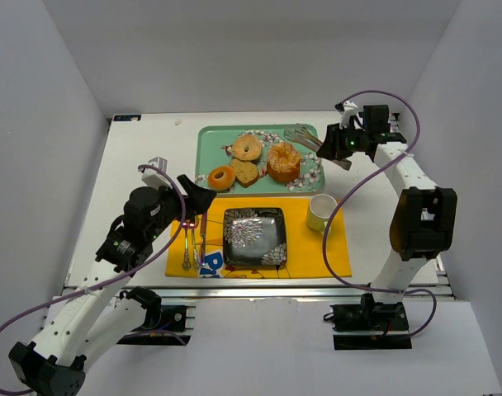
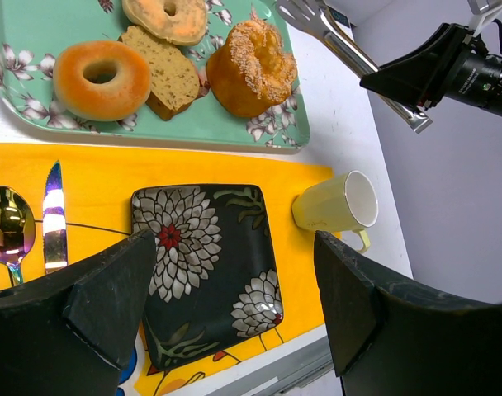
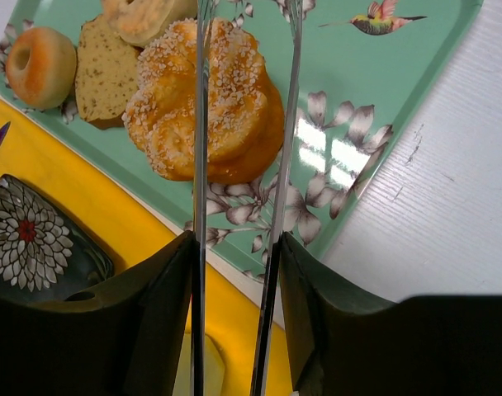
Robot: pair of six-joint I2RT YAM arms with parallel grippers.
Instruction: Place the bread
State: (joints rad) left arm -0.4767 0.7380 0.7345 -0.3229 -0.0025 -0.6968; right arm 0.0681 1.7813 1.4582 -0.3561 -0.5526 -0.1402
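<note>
The bread (image 3: 206,99) is golden, the tray (image 3: 383,74) teal floral, the plate (image 2: 210,264) black floral.

Left jaws wide, right jaws narrower.

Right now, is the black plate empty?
Empty: the plate shows only its flower pattern; the bread sits on the tray.

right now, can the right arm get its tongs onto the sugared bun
Probably yes: its jaws hold the tongs spread just over the sugared bun, and nothing sits between them.
</note>
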